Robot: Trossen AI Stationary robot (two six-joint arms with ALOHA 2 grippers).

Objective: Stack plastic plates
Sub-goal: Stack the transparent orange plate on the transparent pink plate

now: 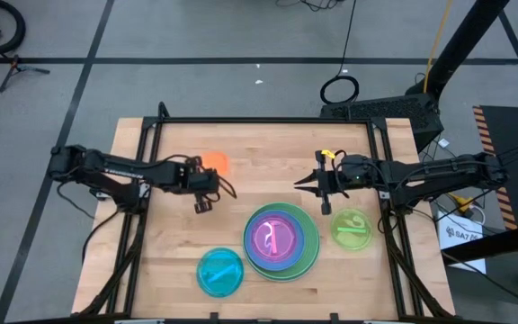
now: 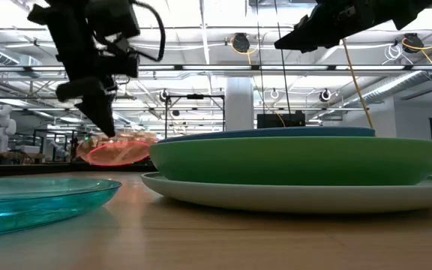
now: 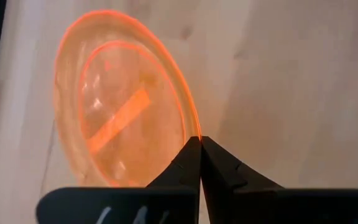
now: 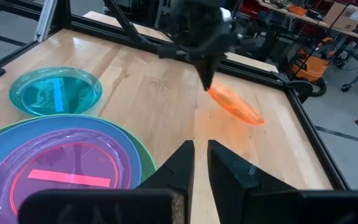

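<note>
Orange translucent plate (image 3: pixel 120 115) hangs tilted off the table, its rim pinched in the fully closed fingers of the left gripper (image 1: pixel 203 203), far-left of the stack (image 1: pixel 281 241). That stack sits centre-near: pale plate at the bottom, then green, blue, with pink on top. Cyan plate (image 1: pixel 219 272) lies alone to the near left, lime plate (image 1: pixel 352 228) to the right. Right gripper (image 1: pixel 324 209) hovers far of the lime plate, fingers only slightly apart, seemingly empty, though the views leave that uncertain. To do this step well: carry the orange plate over the pink one, level it, lower until it nests, then release. Plates are glossy, thin-rimmed and slick; an edge pinch could slip.
</note>
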